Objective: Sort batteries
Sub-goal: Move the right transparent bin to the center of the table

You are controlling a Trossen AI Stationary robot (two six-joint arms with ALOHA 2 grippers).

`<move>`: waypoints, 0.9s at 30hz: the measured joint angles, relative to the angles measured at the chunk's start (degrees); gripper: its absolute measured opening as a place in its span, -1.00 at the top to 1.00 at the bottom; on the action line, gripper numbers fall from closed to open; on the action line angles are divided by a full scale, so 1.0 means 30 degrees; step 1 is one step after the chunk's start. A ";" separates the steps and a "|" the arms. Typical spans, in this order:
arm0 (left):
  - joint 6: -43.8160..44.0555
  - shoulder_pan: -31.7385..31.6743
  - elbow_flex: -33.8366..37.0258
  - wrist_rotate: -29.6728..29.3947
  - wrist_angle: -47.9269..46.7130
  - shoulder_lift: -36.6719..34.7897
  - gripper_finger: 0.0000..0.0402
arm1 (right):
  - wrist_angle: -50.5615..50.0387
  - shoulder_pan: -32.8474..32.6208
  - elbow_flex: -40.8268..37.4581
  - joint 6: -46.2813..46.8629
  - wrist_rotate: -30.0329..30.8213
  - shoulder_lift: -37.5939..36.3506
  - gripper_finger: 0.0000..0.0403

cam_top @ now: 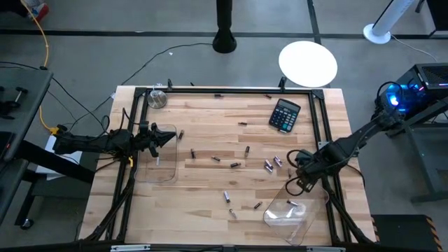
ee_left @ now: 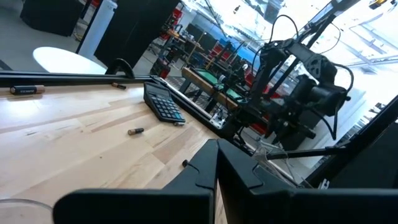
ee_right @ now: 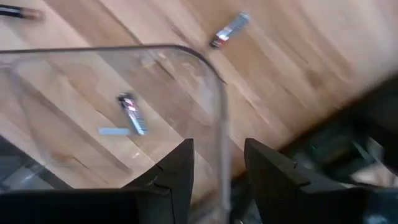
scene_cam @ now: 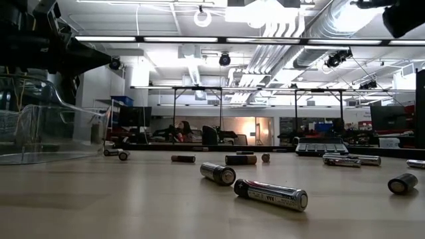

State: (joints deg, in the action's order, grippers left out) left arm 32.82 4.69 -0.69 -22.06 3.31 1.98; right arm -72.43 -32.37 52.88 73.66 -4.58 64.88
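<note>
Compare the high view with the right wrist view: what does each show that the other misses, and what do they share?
Only the high view shows the black calculator, the left gripper shut over the left clear tray, and the batteries scattered mid-table. Only the right wrist view shows up close the right gripper open, its fingers straddling the tray's wall. Both show the right clear tray with a battery inside.

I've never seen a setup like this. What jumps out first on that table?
Small batteries lie scattered across the middle of the wooden table, with a black calculator near its far right. The right gripper hangs open over the rim of a clear tray at the near right; the left gripper waits shut above another clear tray on the left.
</note>
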 joint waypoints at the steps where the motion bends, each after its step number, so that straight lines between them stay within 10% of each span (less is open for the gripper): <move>1: 0.0000 0.0000 0.0000 0.0004 0.0000 0.0000 1.00 | 0.0345 0.0141 -0.0270 -0.0102 -0.0002 0.0000 0.33; 13: 0.0000 0.0000 -0.0002 0.0005 0.0000 0.0000 1.00 | 0.4448 0.0695 -0.3823 -0.0208 -0.0322 0.0000 0.34; 17: 0.0000 0.0001 0.0001 0.0007 0.0000 0.0000 1.00 | 0.5577 0.0695 -0.4448 -0.0076 -0.1073 0.0000 0.65; 27: 0.0000 0.0004 -0.0003 0.0007 -0.0004 0.0000 1.00 | 0.1490 0.2558 0.2608 -0.2478 0.0389 -0.0004 0.99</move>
State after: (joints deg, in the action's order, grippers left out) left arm 32.82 4.70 -0.70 -22.04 3.30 1.98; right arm -67.96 -24.69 60.70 66.23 -3.41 64.87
